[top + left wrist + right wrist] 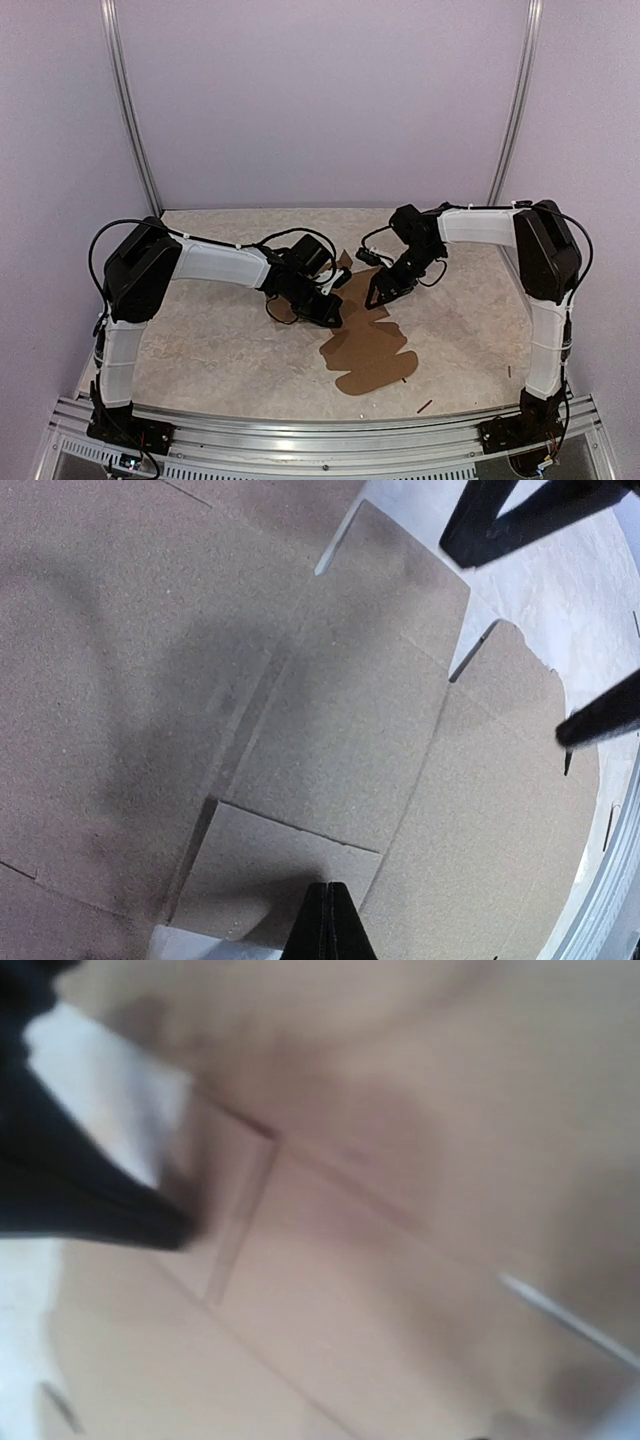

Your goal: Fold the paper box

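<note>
The paper box (365, 350) is a flat brown die-cut cardboard sheet lying in the middle of the table, with creases and flaps showing. My left gripper (325, 312) is shut, its tip (327, 888) resting on a small flap at the sheet's (350, 710) left edge. My right gripper (380, 296) hangs over the sheet's far end. In the left wrist view its two dark fingers (598, 720) stand wide apart with flat cardboard between them, so it is open. The right wrist view is blurred and filled with cardboard (400, 1260); a dark shape (90, 1200) sits at its left.
Two tiny dark sticks (424, 406) (508, 371) lie on the marbled table (220, 350) near the front right. An aluminium rail (330, 425) runs along the near edge. Walls and upright posts close in the back and sides.
</note>
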